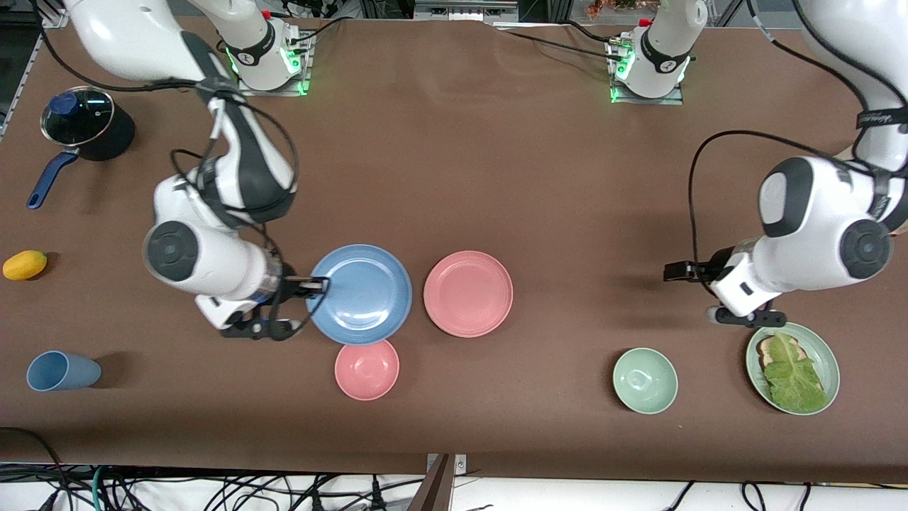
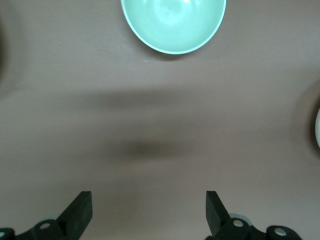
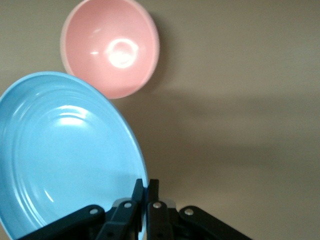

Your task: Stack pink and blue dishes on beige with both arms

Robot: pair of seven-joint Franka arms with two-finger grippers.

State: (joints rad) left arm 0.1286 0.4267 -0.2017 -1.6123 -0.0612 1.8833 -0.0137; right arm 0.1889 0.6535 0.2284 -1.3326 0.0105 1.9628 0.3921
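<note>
My right gripper (image 1: pixel 317 286) (image 3: pixel 148 187) is shut on the rim of the sky-blue plate (image 1: pixel 360 294) (image 3: pixel 65 160), at the edge toward the right arm's end of the table. The plate looks tilted, and its edge overlaps the pink bowl's rim in the front view. Beside it, toward the left arm's end, the pink plate (image 1: pixel 468 293) lies flat on the brown table. My left gripper (image 1: pixel 699 292) (image 2: pixel 149 205) hangs open over bare table with nothing between its fingers. No beige plate shows in any view.
A small pink bowl (image 1: pixel 367 369) (image 3: pixel 110 47) sits just nearer the camera than the blue plate. A green bowl (image 1: pixel 645 380) (image 2: pixel 173 22) and a green plate (image 1: pixel 823 355) with toast and lettuce lie by the left gripper. A blue cup (image 1: pixel 60 371), lidded pot (image 1: pixel 85 128) and yellow fruit (image 1: pixel 25 265) stand at the right arm's end.
</note>
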